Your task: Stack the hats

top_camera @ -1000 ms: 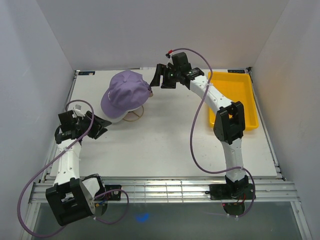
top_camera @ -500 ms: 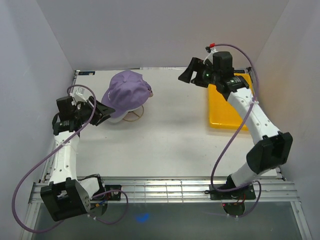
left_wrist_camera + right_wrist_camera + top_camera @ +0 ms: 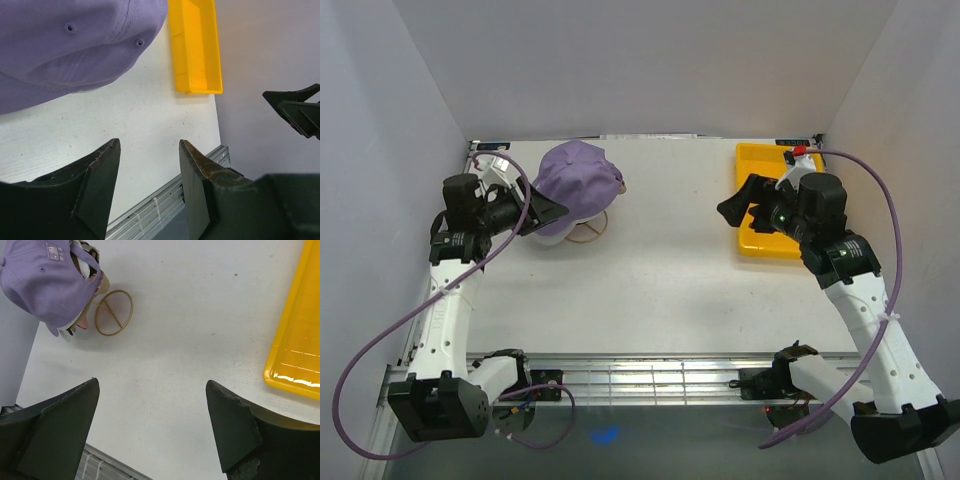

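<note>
The purple cap (image 3: 575, 183) tops a pile of hats at the back left of the table. In the right wrist view the purple cap (image 3: 40, 280) shows white, pink and tan edges (image 3: 82, 320) under it. The black cap is hidden. My left gripper (image 3: 554, 212) is open and empty, right beside the pile's left side. In its own view the left gripper (image 3: 149, 143) has the purple crown (image 3: 65, 45) just above its fingers. My right gripper (image 3: 732, 200) is open and empty over the table by the tray, far from the pile; its own view (image 3: 152, 384) shows bare table between the fingers.
A yellow rectangular tray (image 3: 765, 165) lies at the back right and also shows in the left wrist view (image 3: 197, 50) and the right wrist view (image 3: 300, 340). A tan-rimmed loop (image 3: 114, 312) lies at the pile's near side. White walls enclose the table.
My right arm swung from beside the purple cap at the back to the right and nearer, ending by the tray. My left gripper moved up toward the pile's left side.
</note>
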